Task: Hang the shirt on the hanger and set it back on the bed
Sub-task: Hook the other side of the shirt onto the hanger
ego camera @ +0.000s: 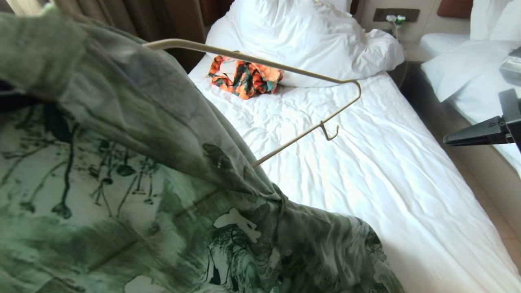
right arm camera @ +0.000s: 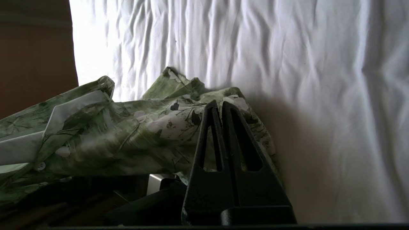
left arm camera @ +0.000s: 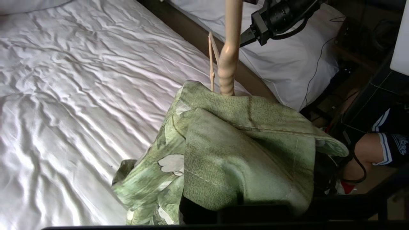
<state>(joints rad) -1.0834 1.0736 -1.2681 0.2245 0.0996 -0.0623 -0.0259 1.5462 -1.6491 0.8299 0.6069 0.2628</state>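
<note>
head view: the shirt (ego camera: 122,183) is draped over one end of the hanger (ego camera: 285,69), held above the bed (ego camera: 366,183); the other shoulder is bare. left gripper's fingers hidden under cloth, evidently together; right gripper (right arm camera: 220,107) closed, empty.

The head view looks forward and down along the bed (ego camera: 366,171) toward its pillow (ego camera: 301,36), with the shirt (ego camera: 122,195) so close that it fills the near left. The left wrist view sits right behind the shirt (left arm camera: 243,153), facing along the hanger (left arm camera: 228,64) across the bed (left arm camera: 80,95) to the right pincer (left arm camera: 252,33). The right wrist view looks past its own closed pincer (right arm camera: 220,107) down at the sheet. All three share the shirt (right arm camera: 127,131) and the wrinkled sheet.
</note>
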